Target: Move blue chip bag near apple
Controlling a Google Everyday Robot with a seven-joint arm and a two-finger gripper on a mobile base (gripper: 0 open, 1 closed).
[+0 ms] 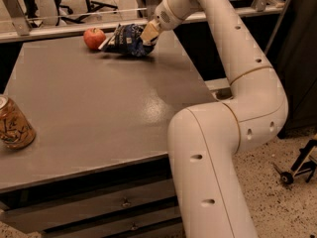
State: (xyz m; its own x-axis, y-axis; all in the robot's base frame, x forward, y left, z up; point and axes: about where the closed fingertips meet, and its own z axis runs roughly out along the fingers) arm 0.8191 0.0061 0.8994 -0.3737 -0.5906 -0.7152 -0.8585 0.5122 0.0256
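Observation:
The blue chip bag [126, 39], crinkled dark navy foil with white edges, lies at the far edge of the grey table [99, 113], its left end right beside the red apple [94, 37]. My gripper [148, 33] reaches in from the right and is letting go of the bag's right end, with one tan finger [149, 31] showing over the foil. The bag sits low on the table top or just above it. The apple stands upright, free of the gripper.
A tan patterned drink can [15, 127] stands at the table's left front edge. My white arm [233, 113] curves up along the table's right side. A rail [64, 19] runs behind the table's far edge. Drawers [119, 207] are under the front.

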